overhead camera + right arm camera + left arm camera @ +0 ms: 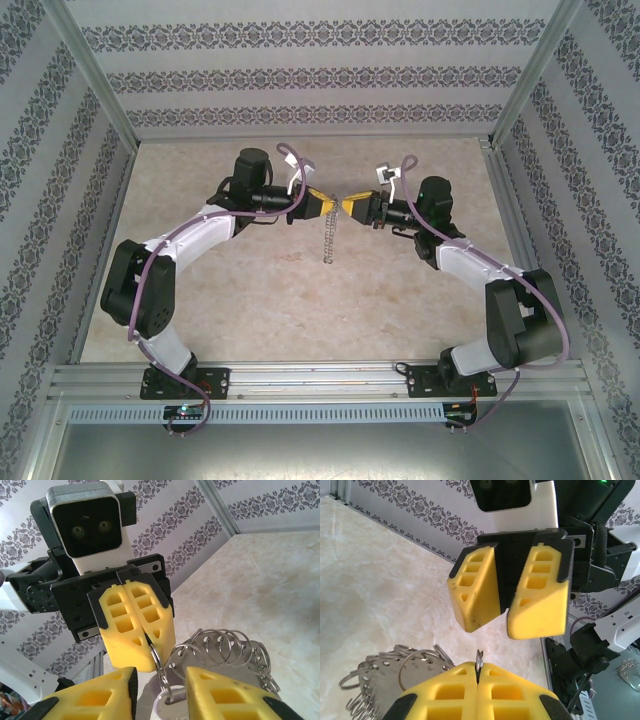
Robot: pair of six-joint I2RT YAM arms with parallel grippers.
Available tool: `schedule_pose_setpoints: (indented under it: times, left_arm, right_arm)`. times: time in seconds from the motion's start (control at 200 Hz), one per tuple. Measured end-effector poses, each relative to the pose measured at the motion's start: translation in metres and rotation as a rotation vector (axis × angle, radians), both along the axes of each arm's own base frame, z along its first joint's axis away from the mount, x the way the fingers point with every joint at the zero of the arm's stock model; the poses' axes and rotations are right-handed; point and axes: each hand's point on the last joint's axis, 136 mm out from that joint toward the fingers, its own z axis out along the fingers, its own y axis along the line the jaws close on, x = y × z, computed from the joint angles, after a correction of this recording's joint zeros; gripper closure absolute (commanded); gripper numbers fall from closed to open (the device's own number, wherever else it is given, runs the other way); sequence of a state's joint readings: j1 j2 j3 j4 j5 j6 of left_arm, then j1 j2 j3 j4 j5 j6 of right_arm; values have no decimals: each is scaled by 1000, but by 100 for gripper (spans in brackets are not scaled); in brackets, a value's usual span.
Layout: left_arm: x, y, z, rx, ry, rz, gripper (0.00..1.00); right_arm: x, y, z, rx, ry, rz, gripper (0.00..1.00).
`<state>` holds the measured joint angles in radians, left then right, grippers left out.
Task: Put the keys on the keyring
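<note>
Both grippers meet tip to tip above the middle of the table. My left gripper is shut on the thin silvery keyring, pinching its edge between the yellow fingers. In the right wrist view the keyring runs down from the left gripper through the hole of a key with a pale lilac head. That key hangs between the parted fingers of my right gripper, which is open. From above, the left gripper and right gripper nearly touch.
A metal strip carrying several split rings hangs from the held ring and dangles below the grippers; it also shows low in the left wrist view. The marbled tabletop is ringed by patterned walls and an aluminium frame.
</note>
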<state>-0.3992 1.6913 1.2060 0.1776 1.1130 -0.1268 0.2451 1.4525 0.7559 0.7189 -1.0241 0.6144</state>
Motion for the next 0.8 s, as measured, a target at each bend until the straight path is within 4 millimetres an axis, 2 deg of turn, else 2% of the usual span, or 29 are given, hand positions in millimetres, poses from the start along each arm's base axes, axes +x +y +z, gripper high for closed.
schedule_pose_setpoints:
  times: [0.115, 0.4, 0.56, 0.799]
  left_arm:
    - [1, 0, 4, -10, -9, 6, 100]
    - [2, 0, 13, -29, -29, 14, 100]
    - [2, 0, 14, -32, -35, 14, 100]
    - [4, 0, 14, -29, -37, 24, 100]
  right_arm:
    - [-1, 1, 0, 10, 0, -7, 58]
    - [-11, 16, -7, 8, 13, 12, 56]
    - [-8, 19, -13, 5, 22, 6, 58]
    - [-5, 19, -16, 5, 22, 1, 70]
